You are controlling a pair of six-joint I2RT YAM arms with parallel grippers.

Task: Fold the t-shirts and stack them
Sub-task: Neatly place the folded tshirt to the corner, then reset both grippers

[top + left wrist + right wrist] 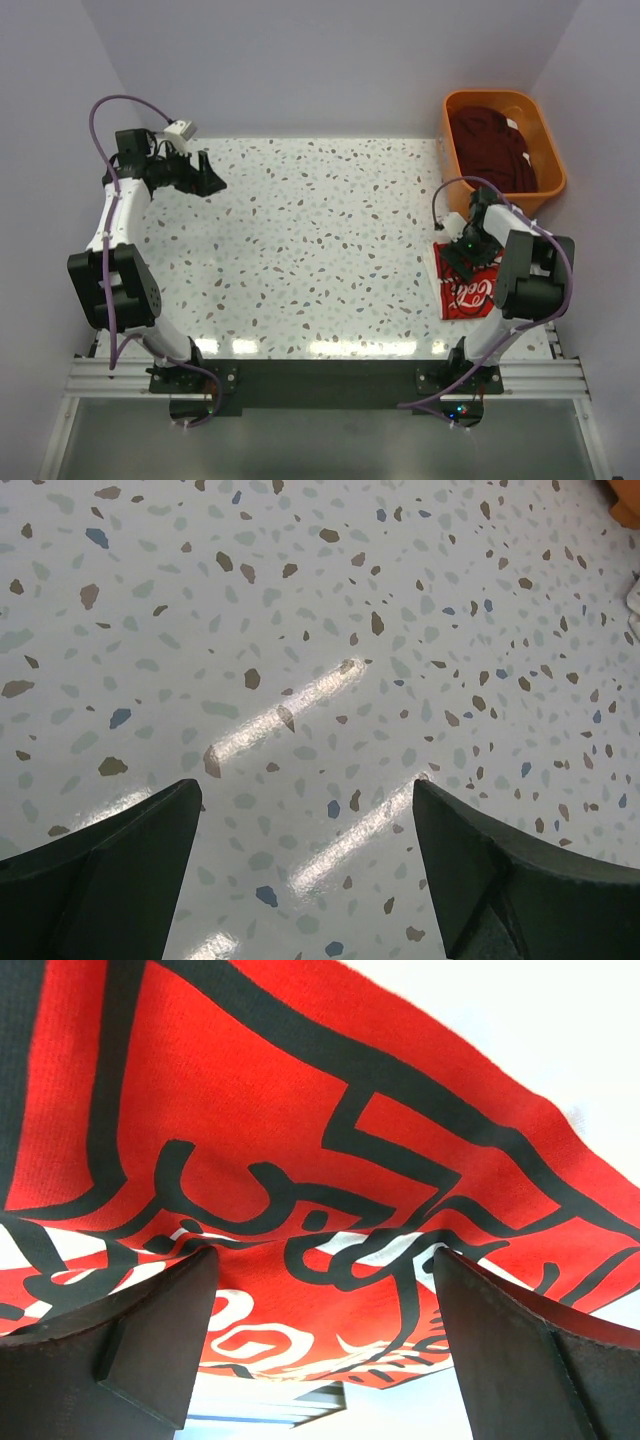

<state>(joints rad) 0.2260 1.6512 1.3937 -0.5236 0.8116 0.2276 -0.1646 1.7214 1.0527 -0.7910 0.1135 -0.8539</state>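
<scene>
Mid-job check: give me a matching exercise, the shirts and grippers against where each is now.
Column one:
1. red shirt
2. maroon shirt
3. left gripper
4. right gripper

Column two:
A. in the tub
B. open over bare table
C. folded, on the table's right side
D. open over the red shirt

Pairs: 1-C, 2-A, 3-B, 4-D

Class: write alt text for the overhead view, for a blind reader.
A folded red shirt lies at the right edge of the speckled table, the right pincer open above it. A maroon shirt lies in an orange tub behind; the left pincer hangs open far left.
</scene>
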